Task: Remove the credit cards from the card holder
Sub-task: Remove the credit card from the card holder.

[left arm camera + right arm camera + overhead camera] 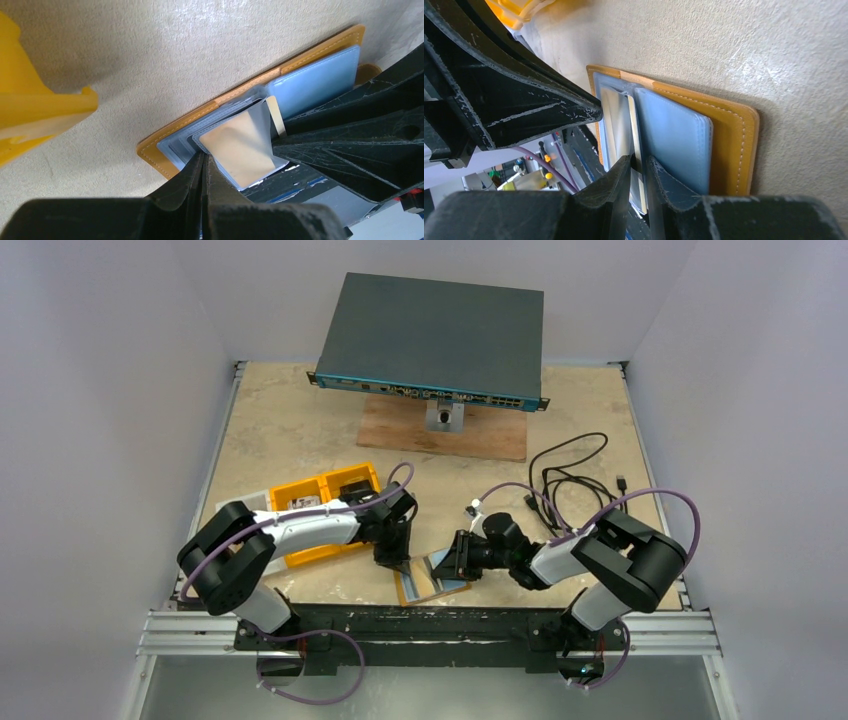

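Observation:
The tan card holder [432, 578] lies open near the table's front edge, its blue inner pockets up; it also shows in the left wrist view [210, 107] and the right wrist view [729, 145]. My left gripper [205, 162] is shut at the edge of a shiny inner flap [242, 150] of the holder, which is lifted. My right gripper [640, 167] is closing on the thin edge of a credit card [634, 132] standing up out of a pocket. From above, the left gripper [392, 562] and right gripper [452, 558] meet over the holder.
A yellow compartment tray [320, 505] sits just left of the holder, under my left arm. A network switch [435, 340] on a wooden board [450, 430] stands at the back. Black cables [570, 475] lie at the right.

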`<action>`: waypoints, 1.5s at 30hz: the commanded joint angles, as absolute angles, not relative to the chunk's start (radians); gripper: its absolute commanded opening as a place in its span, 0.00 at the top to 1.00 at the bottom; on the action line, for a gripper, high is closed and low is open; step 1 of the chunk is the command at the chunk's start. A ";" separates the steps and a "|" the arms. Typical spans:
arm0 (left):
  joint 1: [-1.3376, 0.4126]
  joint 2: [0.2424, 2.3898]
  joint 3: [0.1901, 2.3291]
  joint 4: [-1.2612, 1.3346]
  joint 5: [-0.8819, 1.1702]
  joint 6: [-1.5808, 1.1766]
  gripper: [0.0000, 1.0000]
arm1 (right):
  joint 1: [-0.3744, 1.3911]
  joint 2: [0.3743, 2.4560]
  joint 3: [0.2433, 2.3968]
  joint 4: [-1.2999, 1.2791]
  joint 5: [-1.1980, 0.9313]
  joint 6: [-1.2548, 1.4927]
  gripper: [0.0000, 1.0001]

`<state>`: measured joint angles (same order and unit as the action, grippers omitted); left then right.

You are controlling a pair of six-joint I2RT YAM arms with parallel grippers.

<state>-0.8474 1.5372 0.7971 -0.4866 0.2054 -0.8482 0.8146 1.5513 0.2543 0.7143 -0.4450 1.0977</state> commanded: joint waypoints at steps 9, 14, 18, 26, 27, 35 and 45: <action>-0.861 1.579 0.826 -0.480 0.178 -0.835 1.00 | 0.813 1.517 0.265 0.620 -0.431 1.055 0.94; -0.855 1.581 0.820 -0.512 0.144 -0.834 1.00 | 0.811 1.439 0.278 0.474 -0.342 1.022 0.98; -0.836 1.580 0.804 -0.522 0.136 -0.831 1.00 | 0.812 1.357 0.290 0.351 -0.258 0.999 0.98; -0.815 1.563 0.794 -0.534 0.134 -0.812 1.00 | 0.809 1.311 0.285 0.292 -0.218 0.990 1.00; -0.816 1.561 0.794 -0.533 0.134 -0.812 1.00 | 0.808 1.308 0.283 0.293 -0.216 0.990 1.00; -0.815 1.524 0.805 -0.527 0.153 -0.801 1.00 | 0.798 1.219 0.296 0.226 -0.199 0.989 1.00; -0.817 1.473 0.853 -0.541 0.181 -0.789 1.00 | 0.789 1.107 0.338 0.092 -0.172 0.979 1.00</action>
